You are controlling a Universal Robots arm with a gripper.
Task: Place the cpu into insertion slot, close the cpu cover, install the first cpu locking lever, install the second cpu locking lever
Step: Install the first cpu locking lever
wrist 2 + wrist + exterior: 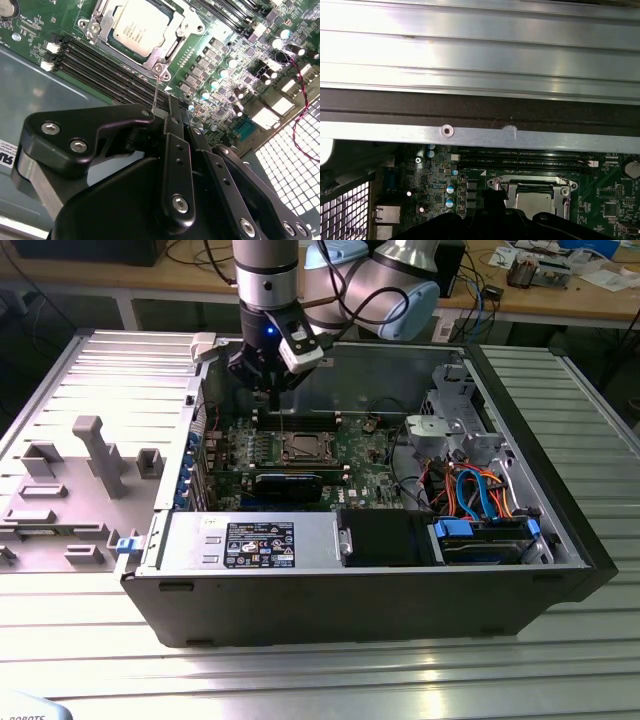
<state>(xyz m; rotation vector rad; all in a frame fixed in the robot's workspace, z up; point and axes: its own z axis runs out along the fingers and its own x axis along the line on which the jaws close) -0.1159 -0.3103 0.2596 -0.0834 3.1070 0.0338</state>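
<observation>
On a ribbed metal table (300, 680) sits an open computer case (350, 602). At the exterior view's centre, the chip (300, 448) lies seated under the shut cover (172, 42). The gripper (172, 112), jaws together, seems to pinch the thin lever (156, 90). A slip would probably let it spring back.

One open black metal computer case (350, 600). Inside, one green motherboard (362, 455), one small square silver-grey cpu (137, 25), one thin silver square-framed cpu cover (172, 37), one thin silver wire lever (156, 87), one long black graphics card (288, 483). One grey robot arm (265, 280). One black gripper (170, 112). Long black memory slots (100, 65): number unclear.
</observation>
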